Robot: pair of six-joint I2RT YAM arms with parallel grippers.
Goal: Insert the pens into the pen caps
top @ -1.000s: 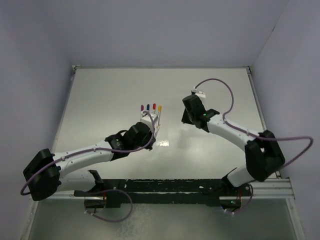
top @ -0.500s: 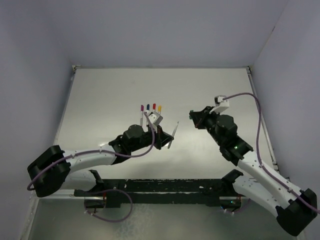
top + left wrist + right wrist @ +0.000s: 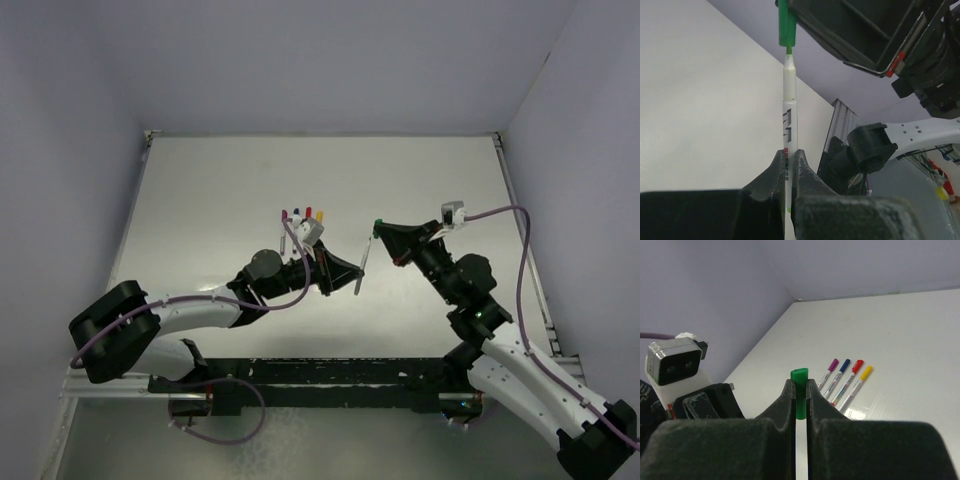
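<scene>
- Matte white tabletop: 4 capped marker pens lie side by side on it, with purple, blue, red and yellow caps.
- Left gripper: fingers pinched on the lower barrel of the thin grey-white pen, held in the air above the table.
- Right gripper: clamped on the small green plastic cap, also off the table.
- The pen's green nib sits right at the cap mouth, in line; the barrel shoulder is outside.

Pale pen tip-to-mouth with green cap; four capped pens parallel.
</scene>
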